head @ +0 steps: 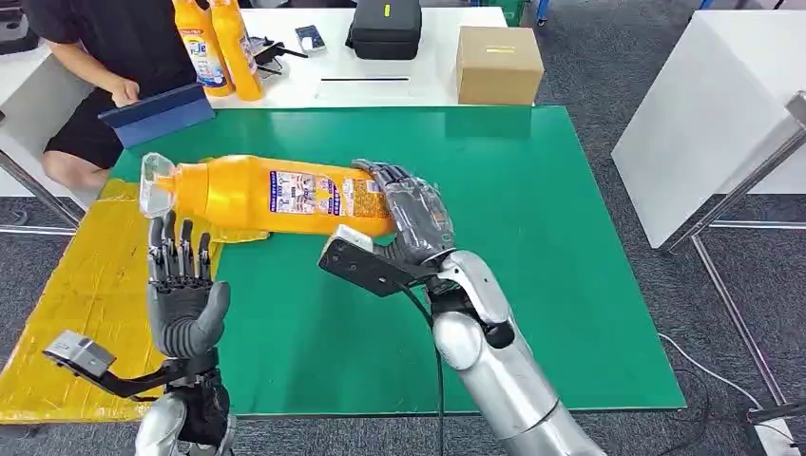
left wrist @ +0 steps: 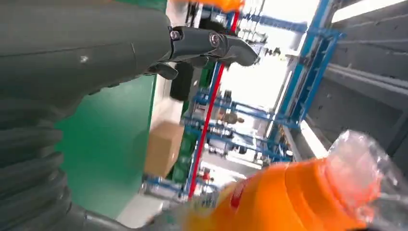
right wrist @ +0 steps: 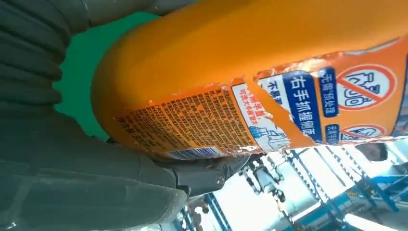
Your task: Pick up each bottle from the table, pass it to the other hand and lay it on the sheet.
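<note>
While my right hand (head: 418, 217) wraps the base end of the orange bottle (head: 276, 195), fingers curled over the top & thumb under, the bottle lies sideways in the air at mid-frame of the head view, cap end pointing to the frame's left. My left hand (head: 182, 285) sits lower left, palm up, fingers apart & upright, holding nothing; fingertips just below the bottle's neck, can't tell if touching.

Hands: grey ribbed covers, dark fingers, silver arm shells. Bottle: smooth glossy orange plastic, rounded shoulder; clear crinkly film over the cap (head: 155, 180). Label is glossy w/ white, blue & orange panels, edges torn & peeling. In the right wrist view the label (right wrist: 269, 110) shows white Chinese chars on blue, "右手抓握" readable, plus a red crossed-circle sign, dense small print & a barcode; rest too small to read.

Under the bottle: flat matte green mat (head: 532, 247) covering most of the table. Left of frame: yellow sheet (head: 86, 285), wrinkled, shiny.

Upper part of the frame: white table w/ two more orange bottles (head: 219, 43) standing upright side by side, blue-white labels, writing not legible. Near them a black soft case (head: 385, 28), a plain brown cardboard box (head: 499, 65), a phone (head: 310, 39). Upper left: a person in black sits w/ a dark blue tablet cover (head: 157, 114).
</note>
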Tool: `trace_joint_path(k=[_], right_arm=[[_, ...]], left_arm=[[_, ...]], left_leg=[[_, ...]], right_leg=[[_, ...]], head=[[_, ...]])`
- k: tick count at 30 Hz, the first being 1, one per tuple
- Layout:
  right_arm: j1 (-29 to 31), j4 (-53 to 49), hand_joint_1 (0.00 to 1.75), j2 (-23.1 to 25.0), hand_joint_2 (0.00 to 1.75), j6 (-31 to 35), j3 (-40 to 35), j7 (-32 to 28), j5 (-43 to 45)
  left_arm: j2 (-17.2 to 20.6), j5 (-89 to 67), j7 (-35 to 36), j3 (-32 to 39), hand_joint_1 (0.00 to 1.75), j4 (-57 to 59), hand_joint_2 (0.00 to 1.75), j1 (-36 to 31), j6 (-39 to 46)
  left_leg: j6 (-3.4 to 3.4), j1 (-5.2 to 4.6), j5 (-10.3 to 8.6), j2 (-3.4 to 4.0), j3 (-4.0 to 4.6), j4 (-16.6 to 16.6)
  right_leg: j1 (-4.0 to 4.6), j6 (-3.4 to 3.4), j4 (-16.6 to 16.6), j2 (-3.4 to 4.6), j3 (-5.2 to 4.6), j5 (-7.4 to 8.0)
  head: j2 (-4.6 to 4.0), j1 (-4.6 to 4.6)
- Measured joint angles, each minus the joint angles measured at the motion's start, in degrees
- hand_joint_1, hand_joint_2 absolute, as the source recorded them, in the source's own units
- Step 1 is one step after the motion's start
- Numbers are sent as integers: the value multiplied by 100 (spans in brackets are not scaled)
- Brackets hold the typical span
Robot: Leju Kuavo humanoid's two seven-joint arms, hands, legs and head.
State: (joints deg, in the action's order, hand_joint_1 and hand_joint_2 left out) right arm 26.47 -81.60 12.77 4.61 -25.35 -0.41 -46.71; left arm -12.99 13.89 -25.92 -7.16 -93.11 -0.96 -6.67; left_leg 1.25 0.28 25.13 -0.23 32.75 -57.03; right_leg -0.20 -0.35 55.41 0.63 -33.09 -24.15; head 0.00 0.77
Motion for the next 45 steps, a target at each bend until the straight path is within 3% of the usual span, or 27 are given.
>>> trace_joint_path(k=[8,17,29,38,45], right_arm=[[214,1029,175,118,175,269,-260,-261,407],[211,1487,175,295,175,326,-498,-269,523],[214,1682,175,544,175,267,-773,-224,667],[135,1918,175,667,175,343,-1468,-130,883],[-42,2040,175,660,175,380,-1819,-125,927]], left_arm=[[147,590,61,-636,0,147,175,12,-48],[214,818,96,-951,0,149,175,42,-9],[260,764,20,-945,0,190,175,-51,284],[267,562,-37,-735,0,315,175,-392,542],[267,466,-50,-488,0,308,175,-240,605]], left_leg=[[0,2,0,-1,1,0],[0,2,0,2,1,1],[0,3,0,3,1,1],[0,4,0,2,0,1],[-1,3,1,4,0,1]], right_leg=[[1,0,0,0,0,-1],[2,0,0,0,-2,0],[2,0,0,1,-2,0],[3,-1,0,0,-2,-1],[2,-1,0,2,-5,-1]], head=[[0,0],[0,0],[0,0],[0,0],[0,0]])
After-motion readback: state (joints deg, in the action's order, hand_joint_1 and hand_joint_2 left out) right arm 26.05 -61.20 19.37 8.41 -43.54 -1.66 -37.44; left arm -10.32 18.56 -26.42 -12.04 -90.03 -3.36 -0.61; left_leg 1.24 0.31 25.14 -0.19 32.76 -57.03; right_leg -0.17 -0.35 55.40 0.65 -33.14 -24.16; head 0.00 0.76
